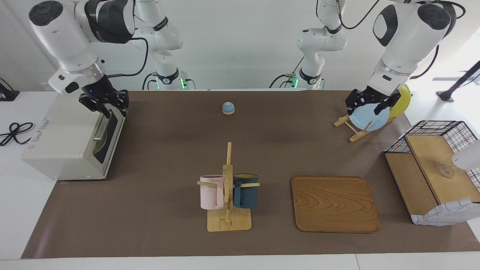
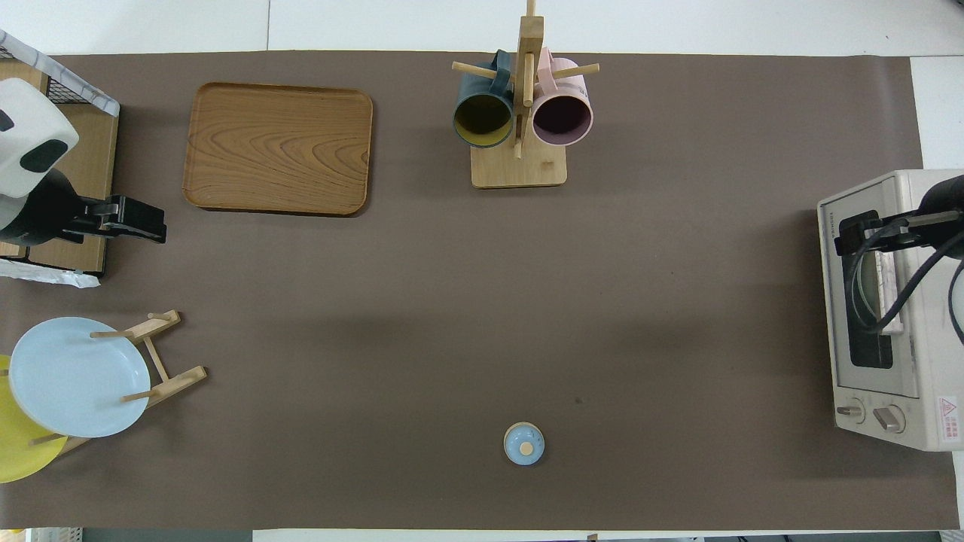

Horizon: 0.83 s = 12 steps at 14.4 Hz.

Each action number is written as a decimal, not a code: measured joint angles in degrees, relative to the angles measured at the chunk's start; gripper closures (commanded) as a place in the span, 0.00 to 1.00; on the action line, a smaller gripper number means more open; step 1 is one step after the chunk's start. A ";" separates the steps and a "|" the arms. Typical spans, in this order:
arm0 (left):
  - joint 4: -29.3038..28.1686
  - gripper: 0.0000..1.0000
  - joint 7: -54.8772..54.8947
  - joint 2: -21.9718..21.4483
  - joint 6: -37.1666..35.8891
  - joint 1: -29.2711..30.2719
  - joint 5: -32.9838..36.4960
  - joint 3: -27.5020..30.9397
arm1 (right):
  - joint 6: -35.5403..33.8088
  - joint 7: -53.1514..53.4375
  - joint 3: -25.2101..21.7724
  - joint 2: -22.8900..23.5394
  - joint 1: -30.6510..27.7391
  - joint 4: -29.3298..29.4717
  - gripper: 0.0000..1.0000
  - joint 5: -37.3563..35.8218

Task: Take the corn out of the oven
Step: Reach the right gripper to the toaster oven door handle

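Right pincer point(image 1: 106, 108) sits at the closed oven point(image 1: 71, 138) door's handle point(image 1: 100, 127), grip unclear; clamp bar squarely, pull down in an arc; corn hidden inside; left pincer point(image 1: 369, 107) waits open.

A wide bare stretch of brown mat point(image 1: 168, 150) is left open in front of the oven point(image 1: 71, 138), whose door is shut, with only the mug rack point(image 1: 228, 198) and a small bell point(image 1: 228, 108) standing well apart.
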 measured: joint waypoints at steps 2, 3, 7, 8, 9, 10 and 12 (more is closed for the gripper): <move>0.00 0.00 0.00 0.00 0.00 0.00 0.00 0.00 | 2.95 -0.95 -0.06 -0.69 -2.00 -3.11 1.00 -1.28; 0.00 0.00 0.00 0.00 0.00 0.00 0.00 0.00 | 3.79 -1.15 -0.12 -0.80 -3.21 -4.22 1.00 -3.00; 0.00 0.00 0.00 0.00 0.00 0.00 0.00 0.00 | 8.39 -1.19 -0.22 -0.58 -7.16 -8.87 1.00 -5.30; 0.00 0.00 0.00 0.00 0.00 0.00 0.00 0.00 | 8.61 -1.19 -0.24 -0.31 -7.81 -9.42 1.00 -5.43; 0.00 0.00 0.00 0.00 0.00 0.00 0.00 0.00 | 8.68 -1.19 -0.25 -0.07 -8.18 -9.69 1.00 -5.52; 0.00 0.00 0.00 0.00 0.00 0.00 0.00 0.00 | 8.69 -1.19 -0.25 0.06 -8.32 -9.88 1.00 -5.55; 0.00 0.00 0.00 0.00 0.00 0.00 0.00 0.00 | 8.80 -1.19 -0.24 0.09 -8.55 -10.50 1.00 -5.56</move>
